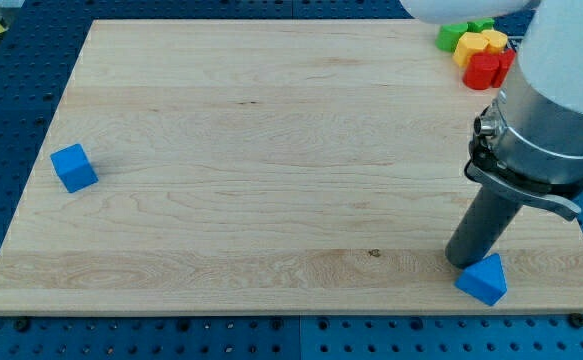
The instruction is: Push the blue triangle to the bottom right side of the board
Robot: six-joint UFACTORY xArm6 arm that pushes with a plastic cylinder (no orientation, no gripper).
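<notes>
The blue triangle [483, 279] lies near the bottom right corner of the wooden board [271, 150]. My tip [458, 262] rests on the board just left of and slightly above the triangle, touching or nearly touching its upper left edge. The rod rises up and to the right into the grey arm body at the view's right.
A blue cube [74, 167] sits near the board's left edge. At the top right corner a green block [458, 35], a yellow block [481, 44] and a red block [488, 68] are clustered, partly hidden by the arm. Blue perforated table surrounds the board.
</notes>
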